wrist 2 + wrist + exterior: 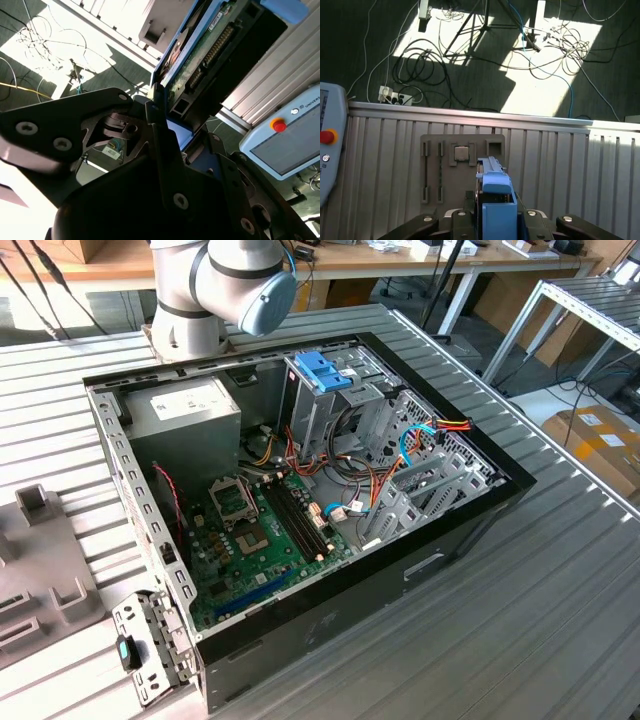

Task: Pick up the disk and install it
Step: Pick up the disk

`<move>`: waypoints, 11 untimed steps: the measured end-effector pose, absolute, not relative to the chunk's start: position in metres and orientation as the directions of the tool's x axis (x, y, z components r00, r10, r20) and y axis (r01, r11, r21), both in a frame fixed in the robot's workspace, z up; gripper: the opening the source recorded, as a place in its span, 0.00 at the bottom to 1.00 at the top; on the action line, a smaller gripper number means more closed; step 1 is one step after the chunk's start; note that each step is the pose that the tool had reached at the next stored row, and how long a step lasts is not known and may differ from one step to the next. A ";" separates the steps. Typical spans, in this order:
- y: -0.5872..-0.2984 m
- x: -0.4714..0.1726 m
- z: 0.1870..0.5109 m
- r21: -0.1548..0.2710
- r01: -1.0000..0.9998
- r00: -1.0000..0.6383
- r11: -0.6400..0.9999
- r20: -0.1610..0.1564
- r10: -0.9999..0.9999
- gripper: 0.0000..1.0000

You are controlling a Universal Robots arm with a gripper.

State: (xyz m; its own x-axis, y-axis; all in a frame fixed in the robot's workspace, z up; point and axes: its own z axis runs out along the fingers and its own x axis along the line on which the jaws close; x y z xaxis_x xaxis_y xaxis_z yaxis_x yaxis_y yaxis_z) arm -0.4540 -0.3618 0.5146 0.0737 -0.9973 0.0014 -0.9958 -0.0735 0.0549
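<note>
Exterior view: the open computer case (300, 510) lies on the bench (560, 620), bays exposed for fitting. Second wrist view: my gripper (180, 127) is clamped on the disk (205, 55), gripped by its edge. First wrist view: I hold it over the fixture plate (462, 170) by the bench edge.

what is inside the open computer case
In the case: a grey power supply, green motherboard, metal drive cage with a blue handle, and loose coloured cables. The cage and cables cover whatever lies beneath them.
</note>
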 end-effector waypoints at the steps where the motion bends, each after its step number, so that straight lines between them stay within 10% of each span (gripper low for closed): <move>1: -0.362 -0.454 0.515 0.055 -0.996 0.074 -0.074 0.001 -0.997 0.37; 11: -0.365 -0.452 0.515 0.055 -0.996 0.074 -0.074 0.001 -0.997 0.37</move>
